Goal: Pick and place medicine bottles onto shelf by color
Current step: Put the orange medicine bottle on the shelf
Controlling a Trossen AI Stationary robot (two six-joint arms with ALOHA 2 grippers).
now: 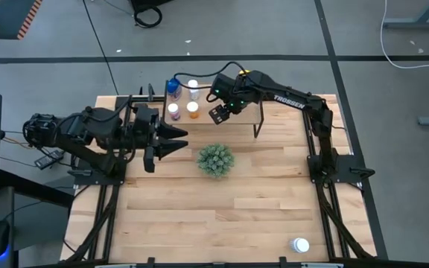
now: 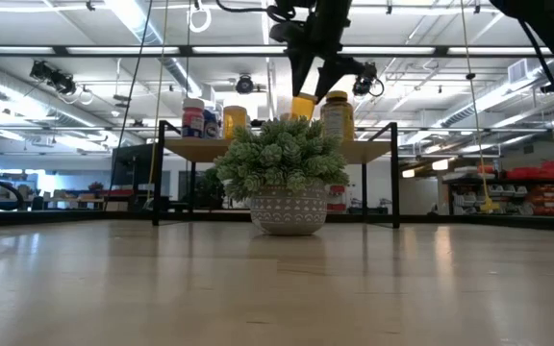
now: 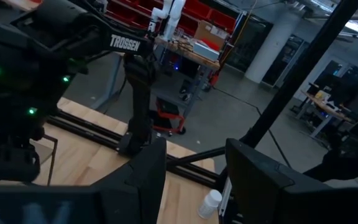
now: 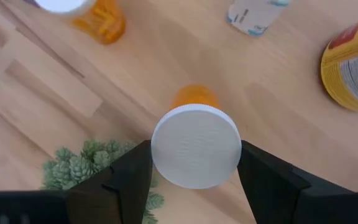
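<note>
The shelf [image 1: 250, 112] stands at the table's far middle. Four small bottles stand on its left part: a blue one [image 1: 173, 86], a white-capped one [image 1: 193, 85], a purple one [image 1: 173, 111] and an orange one [image 1: 193, 110]. A larger amber bottle with a yellow cap [image 2: 337, 115] stands on it beside my right gripper. My right gripper [image 1: 219, 112] is over the shelf, shut on an orange bottle with a white cap [image 4: 196, 154]. My left gripper [image 1: 179, 141] is open and empty at the table's left, pointing right. One white bottle [image 1: 299, 244] lies near the table's front right corner. My right gripper pinches the two opposite sides of the orange bottle's white cap [image 4: 160, 163] between its two fingers. The fingers come from above, pointing down. The bottle stands upright below them, its orange body [image 4: 194, 97] under the cap. The plant hides whether its base rests on the shelf.
A green spiky plant in a pot [image 1: 215, 160] stands on the table just in front of the shelf, between both grippers. The shelf's right part [image 2: 373, 149] holds the larger amber bottle. The near half of the table holds only the white bottle, which also shows in the left wrist view [image 3: 210, 203].
</note>
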